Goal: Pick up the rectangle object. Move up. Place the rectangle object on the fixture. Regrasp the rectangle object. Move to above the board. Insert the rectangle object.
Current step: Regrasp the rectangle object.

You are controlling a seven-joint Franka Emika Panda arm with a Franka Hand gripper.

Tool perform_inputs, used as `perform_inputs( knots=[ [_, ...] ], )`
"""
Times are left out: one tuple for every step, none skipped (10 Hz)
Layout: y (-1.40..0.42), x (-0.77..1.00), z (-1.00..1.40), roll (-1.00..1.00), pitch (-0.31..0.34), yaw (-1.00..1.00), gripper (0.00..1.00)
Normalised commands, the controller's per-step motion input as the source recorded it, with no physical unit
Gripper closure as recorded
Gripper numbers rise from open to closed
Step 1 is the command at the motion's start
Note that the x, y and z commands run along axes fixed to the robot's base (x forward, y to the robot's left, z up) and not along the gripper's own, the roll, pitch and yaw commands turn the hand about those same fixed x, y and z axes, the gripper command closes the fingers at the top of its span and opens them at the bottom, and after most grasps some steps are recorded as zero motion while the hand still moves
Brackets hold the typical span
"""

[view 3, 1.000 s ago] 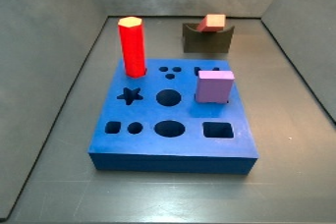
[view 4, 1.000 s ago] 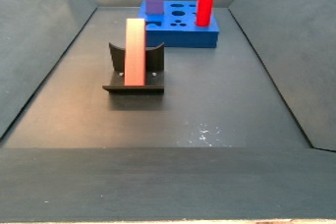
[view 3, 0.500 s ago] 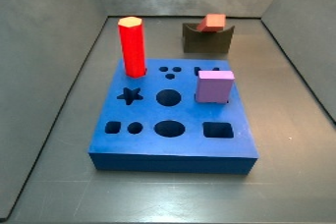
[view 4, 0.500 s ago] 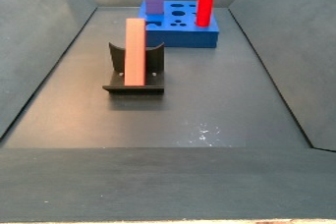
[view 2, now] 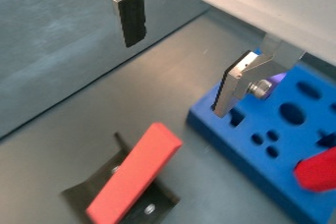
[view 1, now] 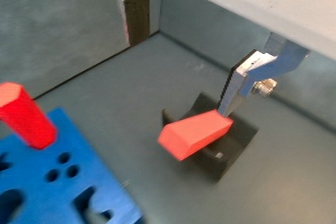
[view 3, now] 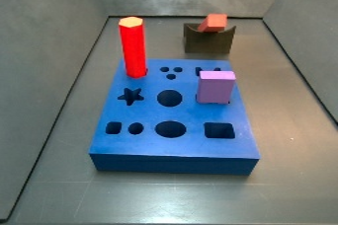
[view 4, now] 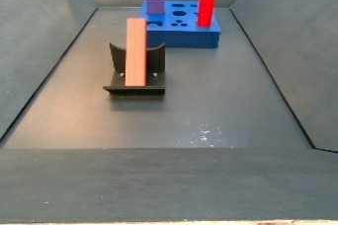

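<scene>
The rectangle object (view 4: 134, 51) lies on the fixture (view 4: 136, 79), hand unseen.

**Gripper held high, jaws wide apart**

The gripper (view 1: 197, 41) appears only in the wrist views; neither side view shows any part of the arm. In both wrist views its two flat silver fingers (view 2: 238, 83) with dark pads (view 2: 132, 19) stand well apart, and nothing sits between them. One finger (view 1: 134, 14) reaches in from the frame edge, the second (view 1: 245, 83) hangs from a silver mount with a visible screw. The gripper hangs in the air, touching nothing.
</scene>
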Motion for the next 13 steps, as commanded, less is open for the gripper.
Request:
perform_inputs(
  knots=[
    [-0.02, 0.02, 0.01, 1.00, 0.039, 0.03, 0.00],
    [-0.03, 0.04, 0.00, 1.00, 0.048, 0.03, 0.00],
    [-0.03, 0.05, -0.01, 1.00, 0.057, 0.04, 0.00],
    [-0.03, 0.06, -0.01, 1.00, 0.071, 0.04, 0.00],
    [-0.03, 0.07, -0.01, 1.00, 0.080, 0.04, 0.00],
    [-0.04, 0.09, -0.01, 1.00, 0.100, 0.05, 0.00],
    [-0.04, 0.10, -0.01, 1.00, 0.118, 0.06, 0.00],
    [-0.05, 0.11, -0.01, 1.00, 0.137, 0.07, 0.00],
    [-0.05, 0.12, -0.01, 1.00, 0.161, 0.08, 0.00],
    [-0.05, 0.14, -0.01, 1.00, 0.192, 0.11, 0.00],
    [-0.05, 0.16, -0.01, 1.00, 0.214, 0.13, 0.00],
    [-0.05, 0.19, -0.02, 1.00, 0.243, 0.19, 0.00],
    [-0.06, 0.20, -0.02, 1.00, 0.257, 0.22, 0.00]
  ],
)
